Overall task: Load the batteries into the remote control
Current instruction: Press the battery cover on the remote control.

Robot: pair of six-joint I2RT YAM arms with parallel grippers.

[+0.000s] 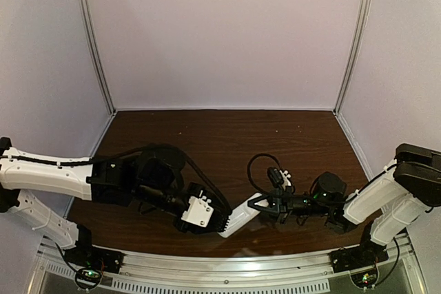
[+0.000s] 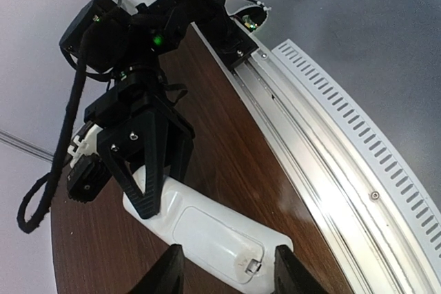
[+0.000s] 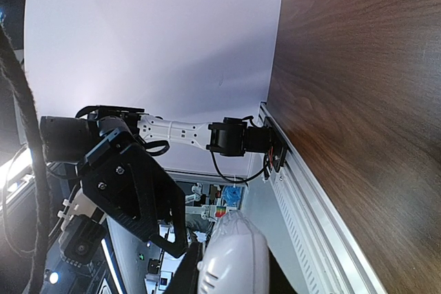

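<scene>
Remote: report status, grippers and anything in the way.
Right gripper shut on remote. Left gripper open, straddling its other end. Batteries not in sight. Nothing blocking seen.

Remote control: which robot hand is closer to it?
Right. The right gripper clamps one end of the remote control; the left gripper straddles the other end loosely.

White remote control [image 2: 207,228] — slim bar, back up

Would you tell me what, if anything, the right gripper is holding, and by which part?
The right gripper holds the remote control by one end, clamped across its thickness. The left gripper straddles the other end; whether it grips is unclear.
</scene>
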